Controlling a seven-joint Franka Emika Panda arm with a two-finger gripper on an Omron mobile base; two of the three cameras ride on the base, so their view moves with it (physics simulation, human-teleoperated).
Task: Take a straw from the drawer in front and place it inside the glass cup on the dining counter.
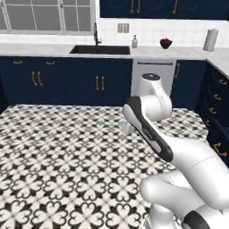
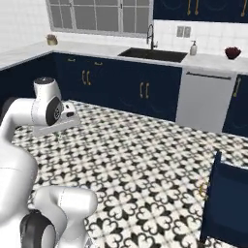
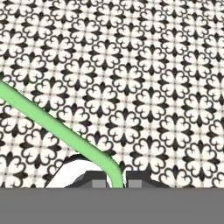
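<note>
In the hand view my gripper (image 3: 116, 181) is shut on the straw (image 3: 52, 120), a thin light-green stick that runs from between the fingertips up and to the left over the patterned floor. My hand hangs low over the floor, in front of the arm's elbow. The drawer (image 2: 230, 203), a deep navy box with a brass pull (image 2: 202, 191), stands pulled out at the lower right of the right base view. The glass cup and the dining counter are out of view.
Black-and-white tiled floor (image 1: 58, 152) spreads ahead. Navy cabinets (image 1: 67, 80) line the far wall under a marble worktop with a black sink (image 1: 100, 49), soap bottle (image 1: 134, 42), red bowl (image 1: 166, 43) and paper roll (image 1: 210, 40). A steel dishwasher (image 2: 206, 99) stands beside them.
</note>
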